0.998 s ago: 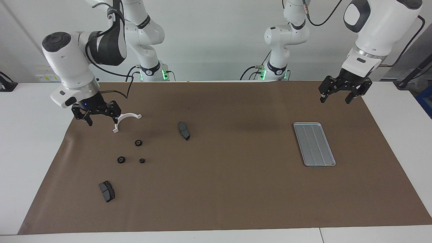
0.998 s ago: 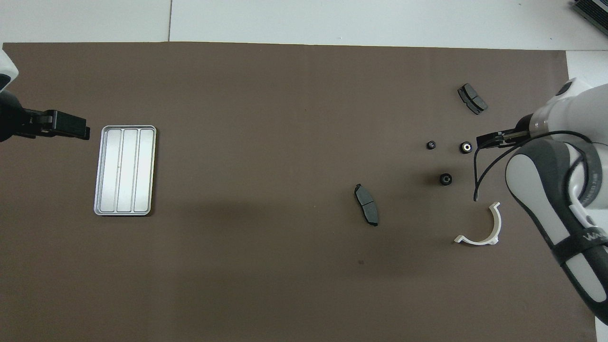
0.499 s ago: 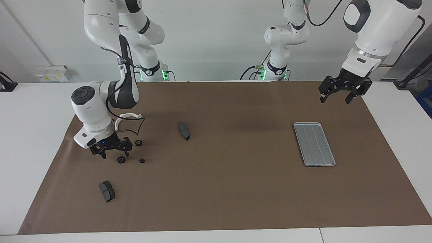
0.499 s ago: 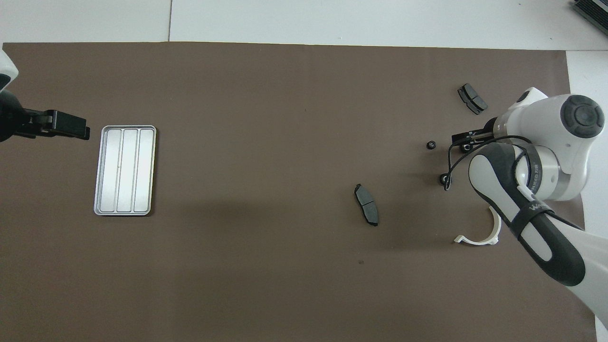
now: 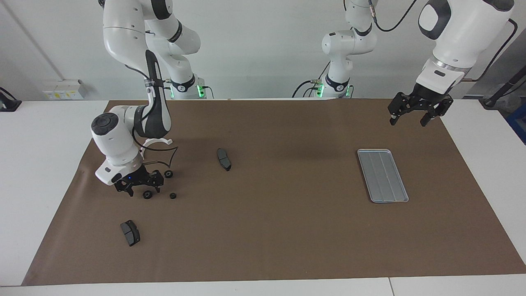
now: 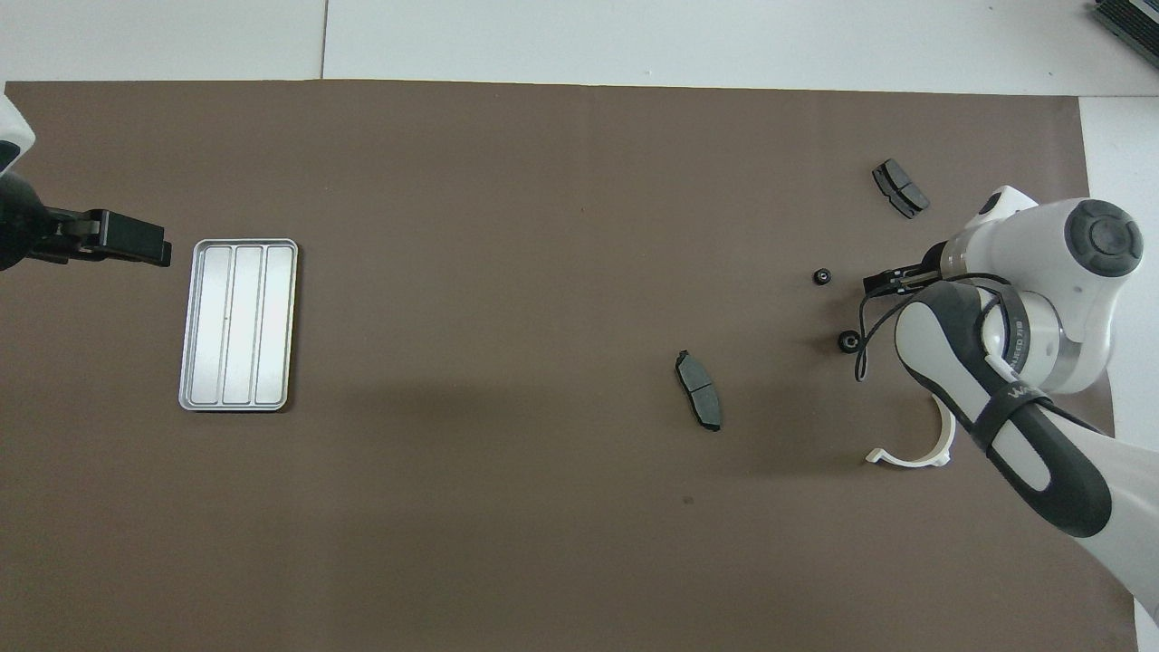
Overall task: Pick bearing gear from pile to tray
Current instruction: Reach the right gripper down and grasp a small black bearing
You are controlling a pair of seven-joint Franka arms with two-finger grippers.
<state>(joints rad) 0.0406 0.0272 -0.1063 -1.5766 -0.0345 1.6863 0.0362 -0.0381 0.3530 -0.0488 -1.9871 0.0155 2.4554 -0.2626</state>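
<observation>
The pile lies at the right arm's end of the mat. It holds three small black round bearing gears, two dark grey pads (image 5: 224,159) (image 5: 130,232) and a white curved bracket (image 6: 914,448). My right gripper (image 5: 144,192) is low over the mat and open. Its fingers stand on either side of one bearing gear (image 5: 146,194), which the gripper hides in the overhead view. The other two gears (image 6: 821,276) (image 6: 848,341) lie close by. The silver tray (image 5: 382,175) (image 6: 238,324) lies at the left arm's end with nothing in it. My left gripper (image 5: 407,122) waits open in the air near the tray.
A brown mat (image 5: 287,230) covers most of the white table. The right arm's cable loops down over the gear nearest the robots. One pad (image 6: 699,403) lies apart from the pile, toward the middle of the mat.
The right arm came down to the gears, and its gripper now straddles one of them. The left arm has not moved.
</observation>
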